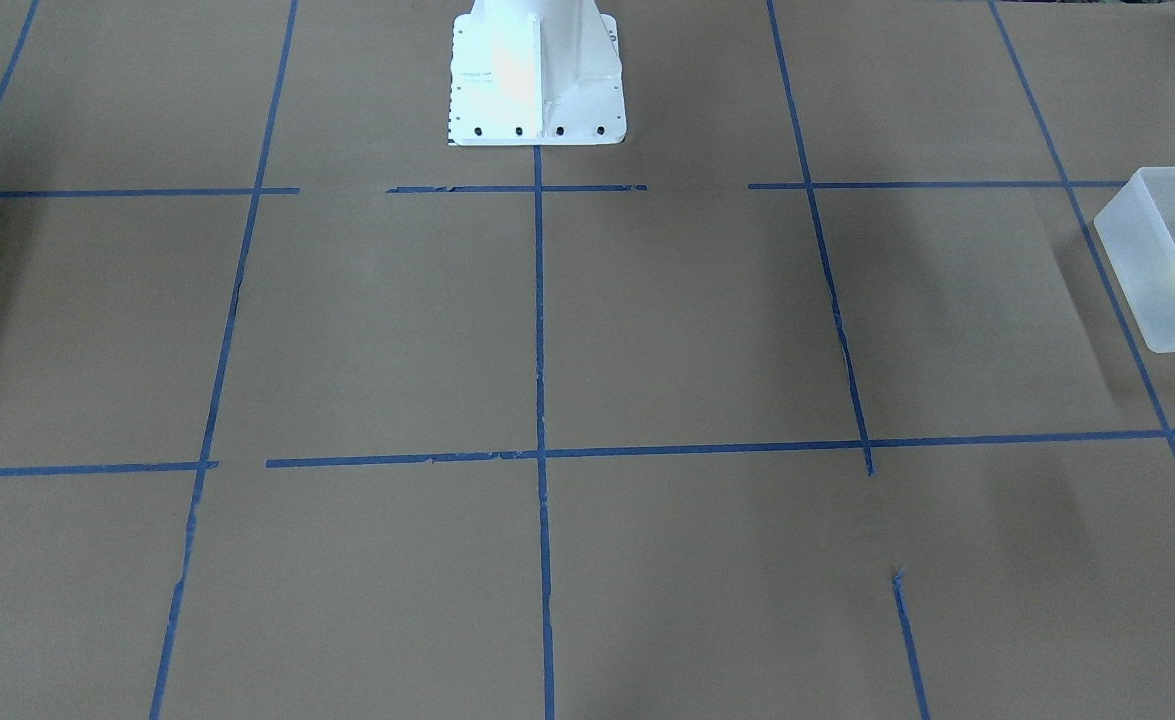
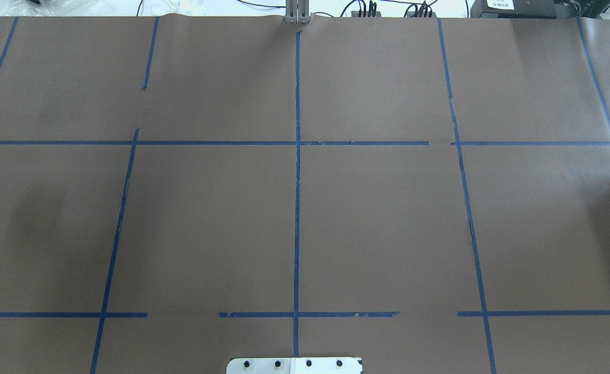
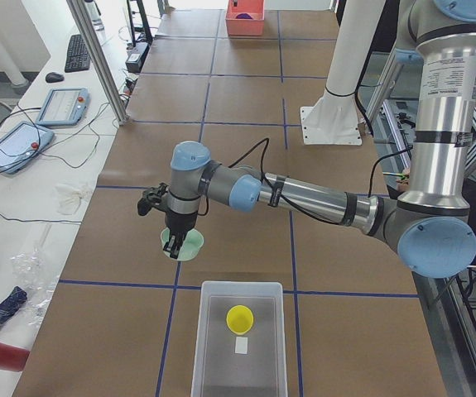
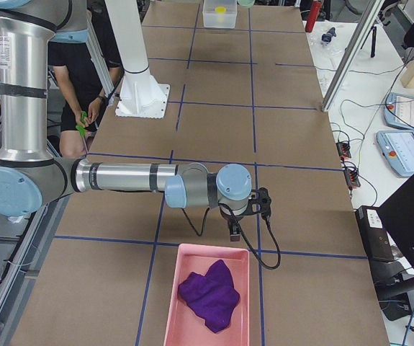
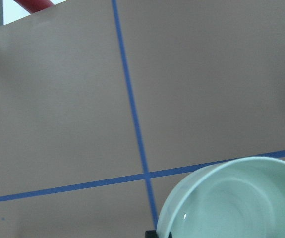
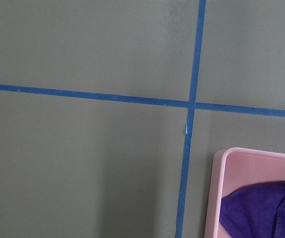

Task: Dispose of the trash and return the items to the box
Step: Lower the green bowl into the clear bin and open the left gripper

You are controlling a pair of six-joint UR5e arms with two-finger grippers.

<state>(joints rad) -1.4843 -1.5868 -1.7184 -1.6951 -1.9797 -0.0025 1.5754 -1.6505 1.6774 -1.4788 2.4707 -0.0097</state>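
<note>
The left gripper (image 3: 172,251) pinches the mint bowl (image 3: 189,246) by its rim, upper left of the box (image 3: 239,286). The right gripper's opening cannot be told.

Table (image 2: 388,223) — covered in brown paper, lightly creased.

Blue tape lines (image 2: 297,208) — one long line down the middle and others on either side, crossed by two rows. Several runs are broken by gaps, and a few strips have ragged edges.

White base plate (image 2: 294,365) — at the near edge on the centre line, with four dark bolts (image 2: 277,363) in a row.

Grey metal post (image 2: 297,13) — at the far edge, on the centre line.

Black cables (image 2: 367,8) and a dark box (image 2: 502,6), possibly an electronic unit, lie beyond the far edge.
</note>
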